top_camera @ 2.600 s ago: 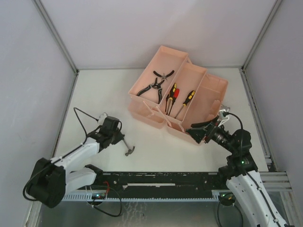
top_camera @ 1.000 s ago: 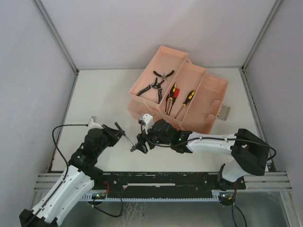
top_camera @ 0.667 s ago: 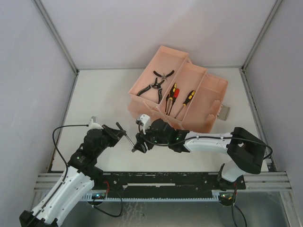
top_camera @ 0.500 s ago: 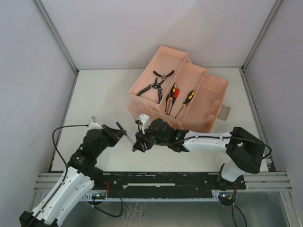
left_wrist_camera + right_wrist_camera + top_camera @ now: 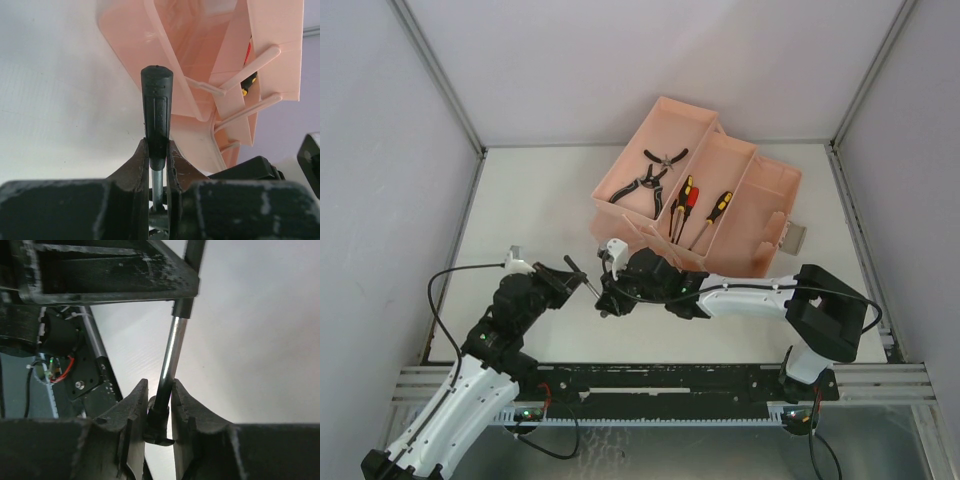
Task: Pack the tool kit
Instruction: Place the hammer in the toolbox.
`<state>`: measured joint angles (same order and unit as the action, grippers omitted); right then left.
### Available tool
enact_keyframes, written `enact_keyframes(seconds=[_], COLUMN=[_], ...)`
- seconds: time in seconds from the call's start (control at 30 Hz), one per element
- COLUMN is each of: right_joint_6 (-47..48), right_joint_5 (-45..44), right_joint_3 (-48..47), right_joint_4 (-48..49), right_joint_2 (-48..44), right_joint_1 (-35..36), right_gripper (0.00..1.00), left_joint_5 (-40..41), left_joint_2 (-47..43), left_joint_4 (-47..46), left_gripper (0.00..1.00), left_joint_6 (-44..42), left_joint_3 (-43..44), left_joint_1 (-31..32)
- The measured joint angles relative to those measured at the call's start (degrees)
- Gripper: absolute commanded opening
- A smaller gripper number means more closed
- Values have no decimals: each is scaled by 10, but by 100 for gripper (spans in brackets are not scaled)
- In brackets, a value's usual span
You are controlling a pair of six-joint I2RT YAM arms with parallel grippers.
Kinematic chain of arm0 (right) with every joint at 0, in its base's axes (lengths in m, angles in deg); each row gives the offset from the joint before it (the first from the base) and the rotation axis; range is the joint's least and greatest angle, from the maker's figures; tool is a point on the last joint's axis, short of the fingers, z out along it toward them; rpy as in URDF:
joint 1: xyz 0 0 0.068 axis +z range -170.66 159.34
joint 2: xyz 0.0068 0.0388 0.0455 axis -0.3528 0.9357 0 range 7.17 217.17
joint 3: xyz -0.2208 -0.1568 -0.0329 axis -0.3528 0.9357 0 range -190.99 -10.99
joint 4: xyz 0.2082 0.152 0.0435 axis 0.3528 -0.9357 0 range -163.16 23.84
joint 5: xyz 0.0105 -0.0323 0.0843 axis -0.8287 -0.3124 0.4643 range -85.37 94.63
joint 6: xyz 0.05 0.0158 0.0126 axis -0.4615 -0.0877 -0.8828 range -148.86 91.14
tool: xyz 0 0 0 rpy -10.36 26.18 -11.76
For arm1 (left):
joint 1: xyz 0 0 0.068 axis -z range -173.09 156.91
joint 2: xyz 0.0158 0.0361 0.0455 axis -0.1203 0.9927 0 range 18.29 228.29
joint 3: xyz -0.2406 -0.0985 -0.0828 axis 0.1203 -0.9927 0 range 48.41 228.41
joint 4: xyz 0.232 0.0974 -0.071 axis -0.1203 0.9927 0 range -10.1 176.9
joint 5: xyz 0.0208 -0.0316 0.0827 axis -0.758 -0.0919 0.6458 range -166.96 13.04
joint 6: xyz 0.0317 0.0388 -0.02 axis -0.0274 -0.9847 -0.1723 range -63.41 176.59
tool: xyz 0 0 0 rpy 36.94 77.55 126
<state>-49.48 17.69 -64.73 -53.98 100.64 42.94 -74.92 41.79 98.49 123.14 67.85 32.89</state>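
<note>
Black-handled hammer clamped in left gripper | shaft pinched by right gripper (handover toward toolbox, judged) | near desk's front edge

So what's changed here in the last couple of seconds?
The left gripper lifted the hammer off the table by its handle. The right gripper swung across from beside the toolbox and is closing around the hammer's shaft. Toolbox, pliers and screwdrivers stayed put.
</note>
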Motion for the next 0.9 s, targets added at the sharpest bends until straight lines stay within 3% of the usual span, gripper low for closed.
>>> enact_keyframes(seconds=[0.27, 0.57, 0.83, 0.9], right_joint_6=[-1, -2, -5, -7], right_joint_5=[-25, -34, -38, -38], right_joint_3=[-3, -3, -3, -3], right_joint_4=[-17, -18, -34, -37], right_joint_2=[0, -1, -9, -10], right_joint_1=[0, 3, 3, 3], right_gripper=[0, 0, 0, 0], left_joint_5=[2, 2, -9, -10], left_joint_2=[0, 1, 15, 19], left_joint_4=[0, 0, -8, -10], left_gripper=[0, 1, 12, 19], left_joint_6=[1, 3, 3, 4], left_joint_3=[0, 0, 0, 0], left_joint_1=[0, 0, 0, 0])
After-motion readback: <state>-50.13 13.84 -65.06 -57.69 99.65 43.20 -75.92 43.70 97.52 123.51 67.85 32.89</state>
